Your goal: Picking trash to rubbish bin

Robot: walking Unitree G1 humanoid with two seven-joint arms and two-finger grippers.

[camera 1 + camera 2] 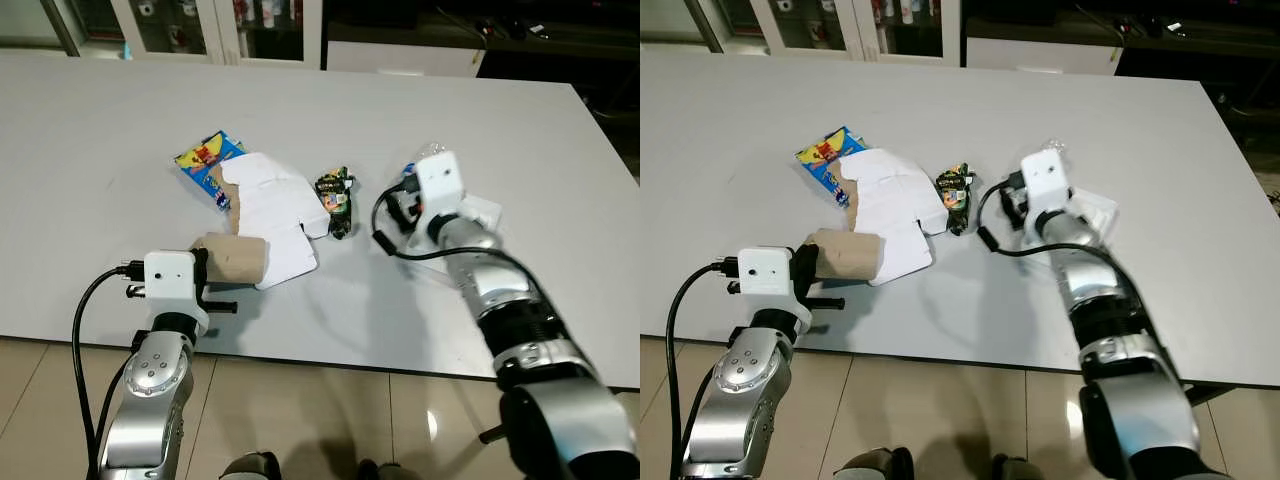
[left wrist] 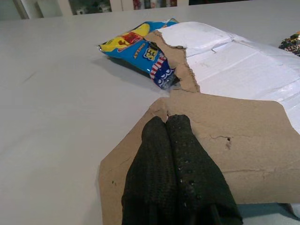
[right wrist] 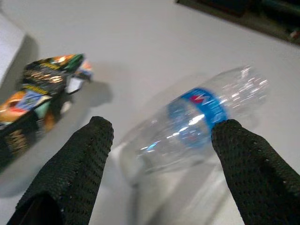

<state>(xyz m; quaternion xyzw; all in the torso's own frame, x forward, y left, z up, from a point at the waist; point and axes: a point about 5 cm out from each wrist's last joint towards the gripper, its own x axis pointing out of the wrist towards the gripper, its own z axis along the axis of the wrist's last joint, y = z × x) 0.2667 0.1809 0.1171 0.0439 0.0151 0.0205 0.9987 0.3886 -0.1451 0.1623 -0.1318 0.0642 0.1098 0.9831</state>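
A flattened white box [image 1: 272, 205] with a torn brown cardboard flap [image 2: 243, 140] lies on the grey table [image 1: 100, 120]. My left gripper [image 2: 166, 119] is shut, its two fingers pinching that brown flap near a tear. A blue and yellow snack bag [image 1: 203, 157] sticks out from under the box's far side. A dark crumpled wrapper [image 1: 335, 195] lies to the right of the box. My right gripper [image 3: 164, 125] is open and hovers just above a clear plastic bottle [image 3: 197, 117] with a blue label, lying on its side, one finger on each side.
A white piece of packaging [image 1: 487, 211] lies under my right forearm. The table's front edge [image 1: 330, 365] runs just before my arms, with tiled floor below. Glass-door cabinets [image 1: 200, 25] stand behind the far edge.
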